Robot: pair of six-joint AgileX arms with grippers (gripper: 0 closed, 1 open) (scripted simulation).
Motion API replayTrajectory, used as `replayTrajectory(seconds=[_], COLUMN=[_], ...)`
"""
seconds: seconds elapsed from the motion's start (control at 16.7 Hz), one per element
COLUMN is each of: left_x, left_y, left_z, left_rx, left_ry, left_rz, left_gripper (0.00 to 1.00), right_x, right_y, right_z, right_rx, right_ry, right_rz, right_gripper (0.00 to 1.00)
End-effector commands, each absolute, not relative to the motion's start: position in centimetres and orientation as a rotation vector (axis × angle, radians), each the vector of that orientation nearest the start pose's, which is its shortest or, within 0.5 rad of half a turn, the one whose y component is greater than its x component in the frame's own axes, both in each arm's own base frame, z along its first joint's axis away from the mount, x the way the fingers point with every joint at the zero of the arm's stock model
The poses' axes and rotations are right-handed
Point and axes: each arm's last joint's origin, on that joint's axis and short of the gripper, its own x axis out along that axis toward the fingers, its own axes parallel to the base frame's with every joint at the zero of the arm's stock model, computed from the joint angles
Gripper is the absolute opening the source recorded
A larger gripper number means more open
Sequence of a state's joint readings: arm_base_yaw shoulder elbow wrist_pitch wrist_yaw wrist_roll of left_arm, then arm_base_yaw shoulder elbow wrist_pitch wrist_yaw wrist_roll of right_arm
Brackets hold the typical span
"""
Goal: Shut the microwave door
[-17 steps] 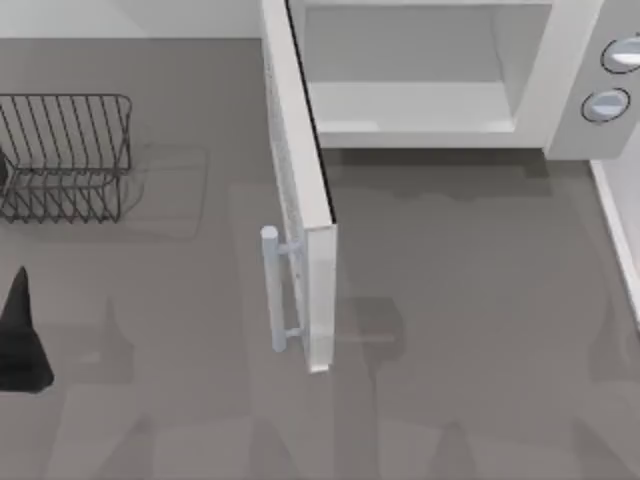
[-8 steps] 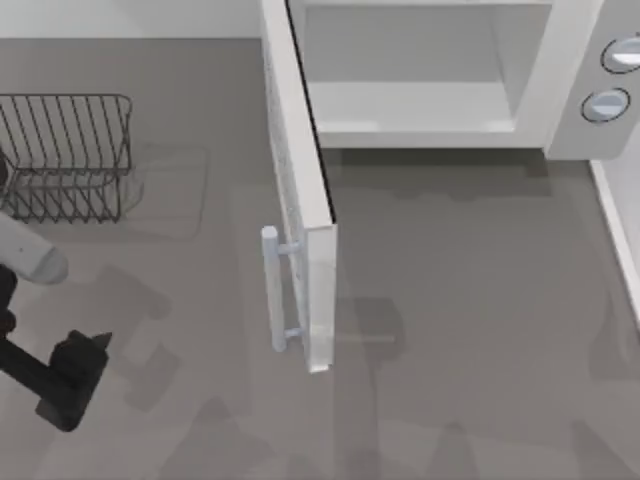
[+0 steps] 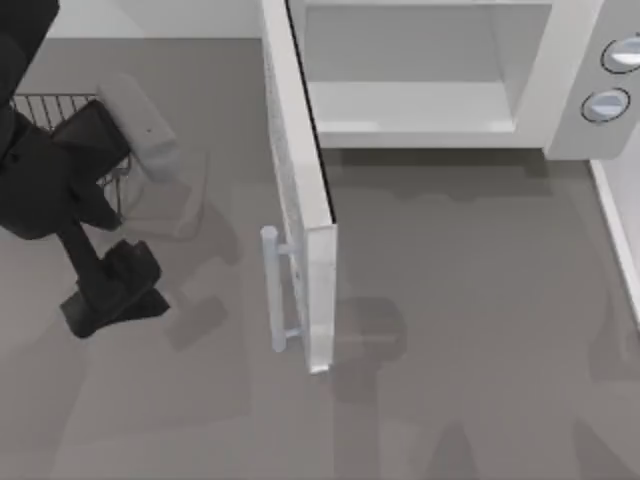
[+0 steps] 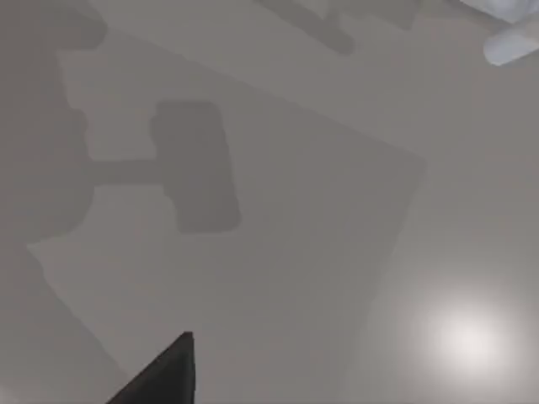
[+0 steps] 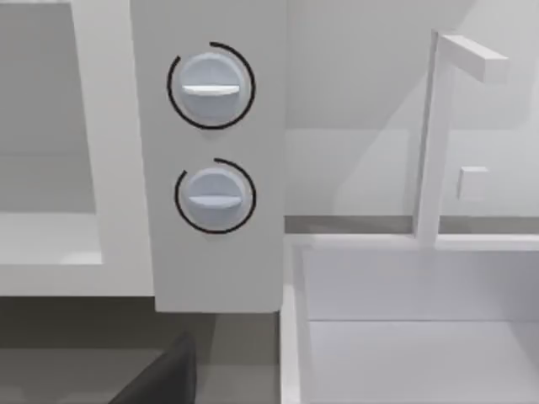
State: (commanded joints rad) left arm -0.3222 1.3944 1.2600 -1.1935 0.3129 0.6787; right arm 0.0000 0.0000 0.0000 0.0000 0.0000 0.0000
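Near the counter's left edge, my left tool (image 3: pixel 112 296), opening indiscernible, approached; the microwave door (image 3: pixel 300 210) stood open, needing a rightward push.

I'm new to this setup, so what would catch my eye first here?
The microwave door stands wide open, jutting out from the microwave body at the table's far side, its bar handle facing left. The black left arm reaches in over the wire basket at the left.
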Motion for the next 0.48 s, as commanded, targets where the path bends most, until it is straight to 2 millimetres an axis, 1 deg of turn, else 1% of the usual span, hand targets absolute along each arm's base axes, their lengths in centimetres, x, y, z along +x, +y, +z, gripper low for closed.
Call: replayTrajectory(seconds=[0.12,0.24,0.36,0.48], left_x=[26.2,28.1,29.6,30.7], left_y=[-10.2,-11.5,-12.6,-13.3], left_z=[30.9,32.6,34.3,35.8], left_rx=[0.596,0.63,0.662,0.691], left_ry=[1.119,1.088,1.029,0.959], left_rz=[-1.069,-1.148,-1.205,-1.242], left_gripper=[1.0,1.0,1.0,1.0], right_x=[10.6,10.6,10.6,10.6], right_y=[-0.1,-0.1,-0.1,-0.1], right_z=[16.0,16.0,16.0,16.0], right_rx=[0.0,0.0,0.0,0.0], right_ry=[0.0,0.0,0.0,0.0], right_rz=[0.0,0.0,0.0,0.0], right_gripper=[1.0,1.0,1.0,1.0])
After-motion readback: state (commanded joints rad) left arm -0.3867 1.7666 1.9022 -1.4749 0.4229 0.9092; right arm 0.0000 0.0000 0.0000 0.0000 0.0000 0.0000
